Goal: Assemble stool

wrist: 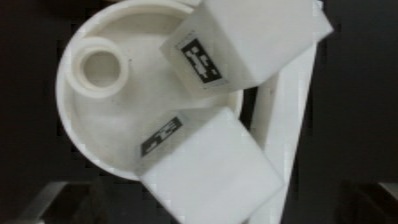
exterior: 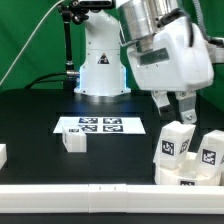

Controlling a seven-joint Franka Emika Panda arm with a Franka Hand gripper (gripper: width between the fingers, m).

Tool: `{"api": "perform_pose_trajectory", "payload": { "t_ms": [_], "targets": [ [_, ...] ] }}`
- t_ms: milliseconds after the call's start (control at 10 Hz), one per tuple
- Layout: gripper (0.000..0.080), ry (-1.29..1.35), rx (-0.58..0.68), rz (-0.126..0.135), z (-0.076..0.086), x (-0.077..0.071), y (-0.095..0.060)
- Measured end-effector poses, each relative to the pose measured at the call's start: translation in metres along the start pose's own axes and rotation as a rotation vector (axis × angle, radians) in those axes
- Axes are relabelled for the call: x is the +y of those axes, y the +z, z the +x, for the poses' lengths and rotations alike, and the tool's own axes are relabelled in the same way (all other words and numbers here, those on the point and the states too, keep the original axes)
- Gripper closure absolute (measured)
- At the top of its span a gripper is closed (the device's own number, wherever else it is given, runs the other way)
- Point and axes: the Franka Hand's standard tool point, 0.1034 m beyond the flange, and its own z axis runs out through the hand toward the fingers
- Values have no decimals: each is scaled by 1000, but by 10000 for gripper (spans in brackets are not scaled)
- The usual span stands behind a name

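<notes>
The seat [wrist: 98,95] is partly hidden by a leg [wrist: 249,45] and another leg [wrist: 205,175] (both cut by picture edges).

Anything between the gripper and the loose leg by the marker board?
Nothing visible. The gripper hangs over the seat; between it and the loose leg lies only the flat marker board.
</notes>
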Motion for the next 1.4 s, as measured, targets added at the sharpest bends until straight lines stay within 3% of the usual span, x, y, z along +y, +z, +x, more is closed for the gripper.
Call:
{"api": "perform_pose_trajectory", "payload": {
  "t_ms": [400,1000,1400],
  "targets": [
    [150,-465,31,-25,-12,-3,2],
    [150,-953,26,-35,-10,-3,2],
    [150,-1435,40,-65,-4,1,5]
  ]
}}
